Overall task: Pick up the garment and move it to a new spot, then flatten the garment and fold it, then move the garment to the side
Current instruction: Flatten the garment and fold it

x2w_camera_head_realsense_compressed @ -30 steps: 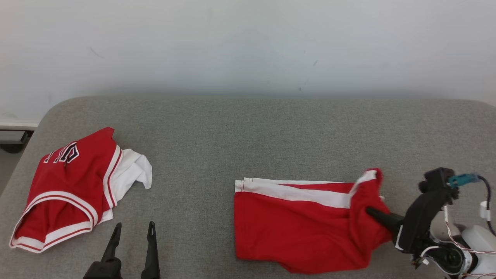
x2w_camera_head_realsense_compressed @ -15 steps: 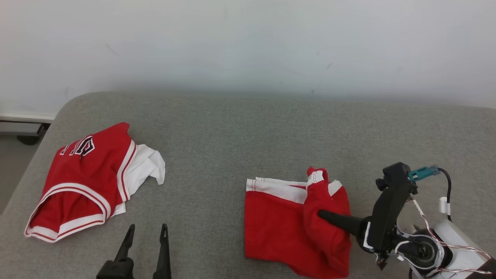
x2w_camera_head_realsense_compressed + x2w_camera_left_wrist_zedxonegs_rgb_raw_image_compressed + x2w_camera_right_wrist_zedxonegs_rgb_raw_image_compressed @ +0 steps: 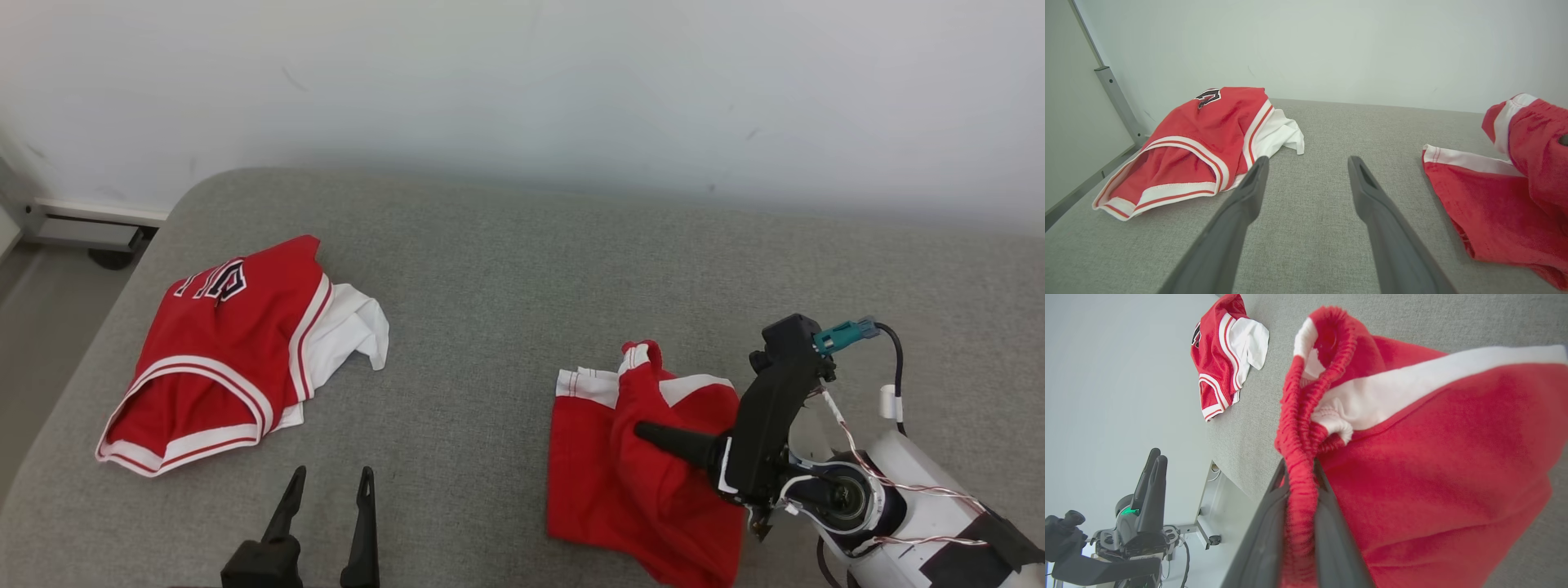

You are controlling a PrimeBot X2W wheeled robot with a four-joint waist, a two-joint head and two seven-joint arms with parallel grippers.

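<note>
The garment [image 3: 612,490], red shorts with a white side stripe, lies at the right of the grey padded table [image 3: 490,269]. My right gripper [image 3: 641,430] is shut on its elastic waistband, which is lifted and drawn over the flat part. The right wrist view shows the waistband [image 3: 1300,428] pinched between the dark fingers [image 3: 1265,539]. My left gripper [image 3: 331,482] stands open near the front edge, left of the garment [image 3: 1486,204], with nothing between its fingers [image 3: 1249,192].
A red and white jersey [image 3: 220,351] lies crumpled at the table's left end, also seen as the jersey [image 3: 1208,126] ahead of the left fingers. A white wall runs behind the table. The floor and a metal rail [image 3: 82,233] lie beyond the left edge.
The right gripper has carried the waistband leftward over the garment, shortening its flat part. The head camera has turned, shifting the whole scene right. The left gripper stays open.
</note>
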